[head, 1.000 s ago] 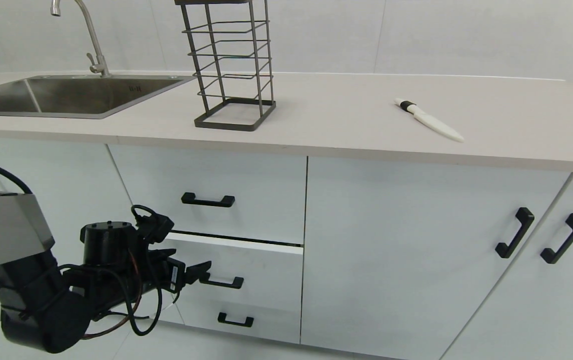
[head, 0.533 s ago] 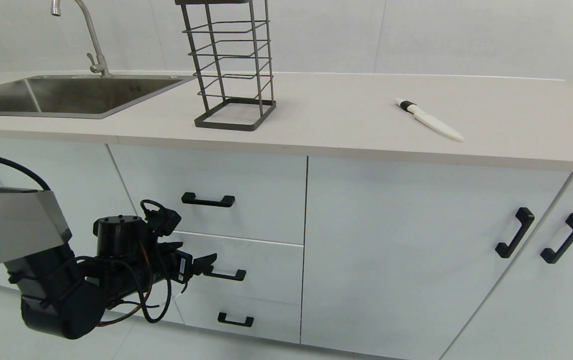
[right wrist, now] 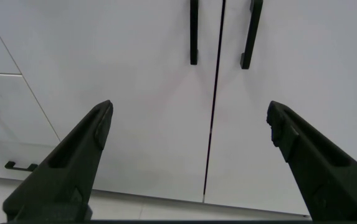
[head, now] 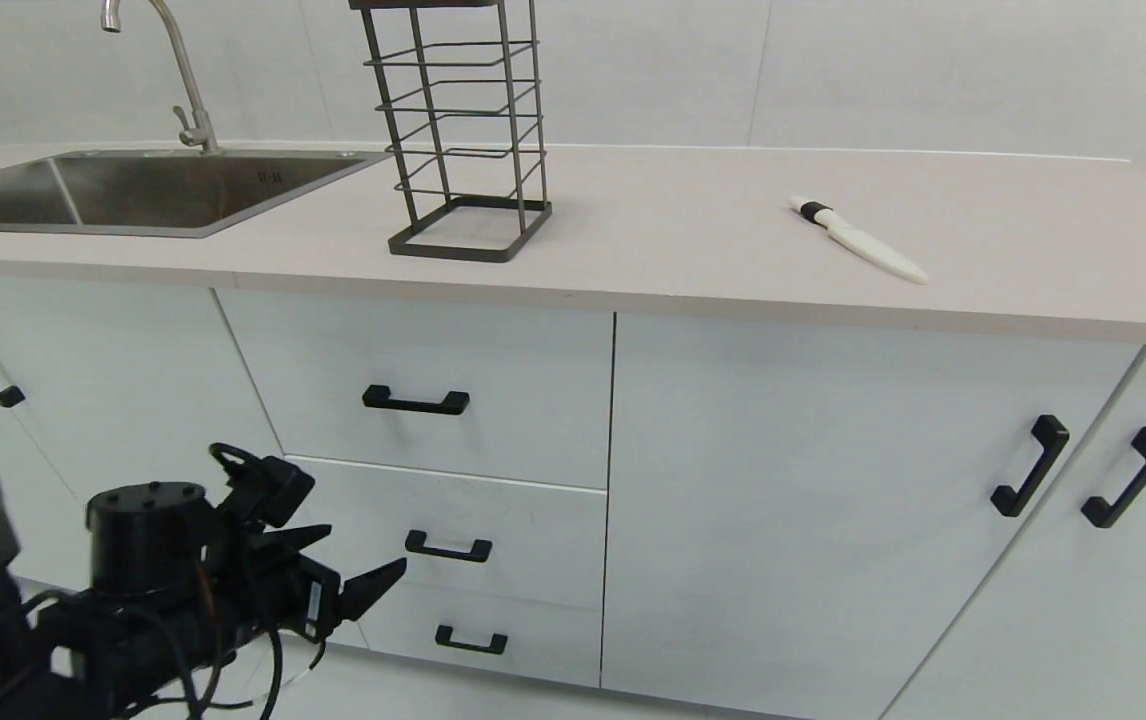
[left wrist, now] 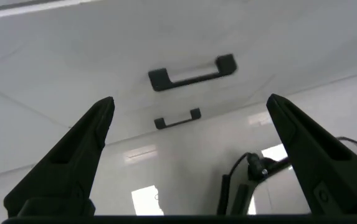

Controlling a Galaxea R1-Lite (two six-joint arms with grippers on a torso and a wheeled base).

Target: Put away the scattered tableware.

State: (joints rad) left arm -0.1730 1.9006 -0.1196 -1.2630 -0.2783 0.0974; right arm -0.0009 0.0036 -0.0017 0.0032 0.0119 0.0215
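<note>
A white knife with a black band (head: 858, 240) lies on the countertop (head: 693, 240) at the right. My left gripper (head: 365, 568) hangs low in front of the drawer stack, open and empty, a short way left of and below the middle drawer's black handle (head: 448, 547). The left wrist view has its open fingers (left wrist: 97, 143) apart from that handle (left wrist: 194, 71), with the bottom drawer's handle (left wrist: 178, 118) just beyond. All three drawers look closed. My right gripper (right wrist: 190, 109) is open and empty, facing two cabinet doors with vertical black handles (right wrist: 194, 31).
A tall black wire rack (head: 463, 130) stands on the counter left of centre. A steel sink (head: 133, 185) with a faucet (head: 183, 75) sits at the far left. Double cabinet doors with handles (head: 1030, 465) are at the lower right.
The middle drawer, slightly open a second ago, has been pushed shut. My left gripper has drawn back from its handle to the left.
</note>
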